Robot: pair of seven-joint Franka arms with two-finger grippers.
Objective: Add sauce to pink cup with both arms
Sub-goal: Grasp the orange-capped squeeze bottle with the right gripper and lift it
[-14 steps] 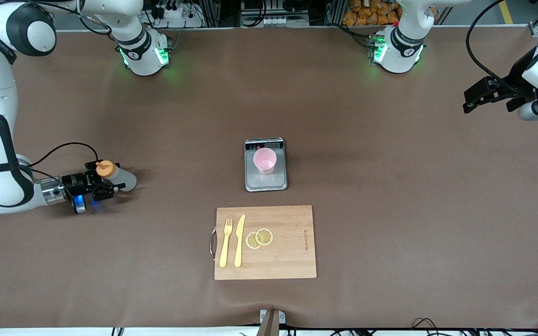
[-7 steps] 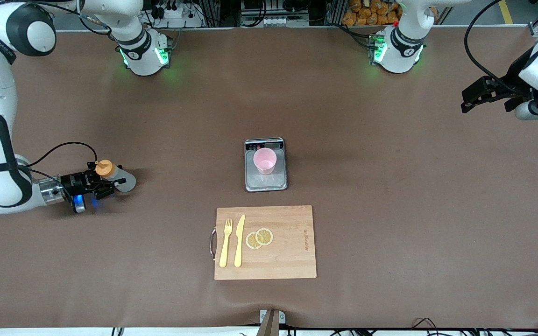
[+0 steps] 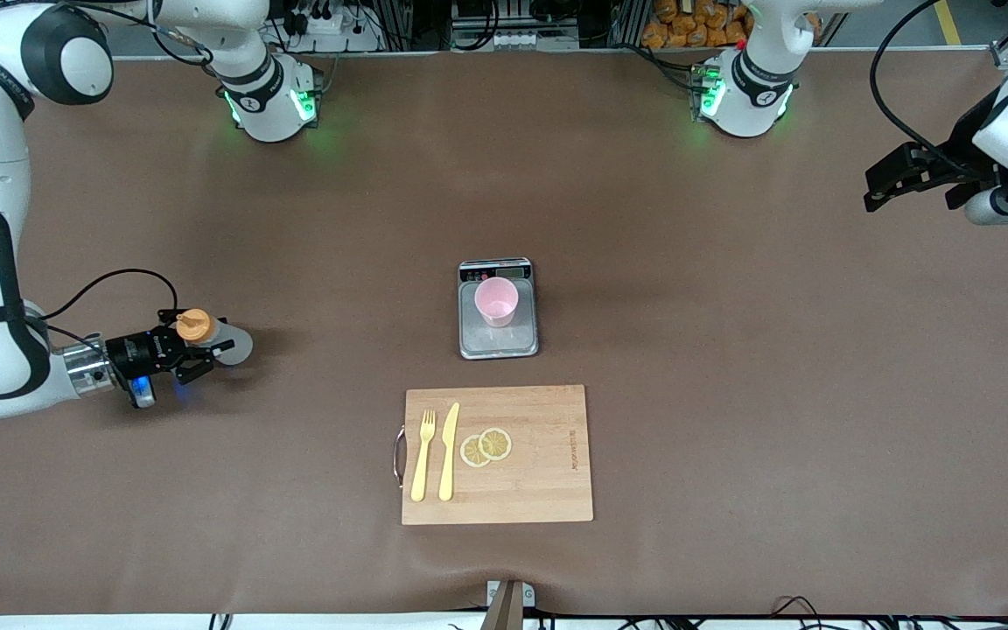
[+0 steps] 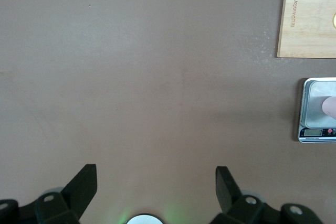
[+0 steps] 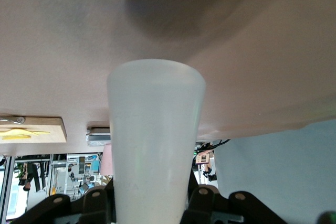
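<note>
A whitish squeeze bottle (image 3: 237,346) with an orange nozzle cap (image 3: 193,325) holds the sauce, at the right arm's end of the table. My right gripper (image 3: 211,343) comes at it sideways and is shut on its body. In the right wrist view the bottle (image 5: 155,129) fills the gap, with black fingers (image 5: 202,200) against both its sides. Its base is clear of the table. The pink cup (image 3: 496,300) stands on a grey scale (image 3: 499,343) mid-table. My left gripper (image 3: 873,191) waits open over the left arm's end of the table, and nothing shows between its fingers (image 4: 84,187).
A wooden cutting board (image 3: 539,472) lies nearer the front camera than the scale, carrying a yellow fork (image 3: 422,455), a yellow knife (image 3: 448,451) and lemon slices (image 3: 486,446). The left wrist view shows the scale (image 4: 317,127) and the board's corner (image 4: 310,14).
The right gripper's fingers have closed in on the bottle, and gripper and bottle have shifted slightly toward the right arm's end. The left arm has barely moved.
</note>
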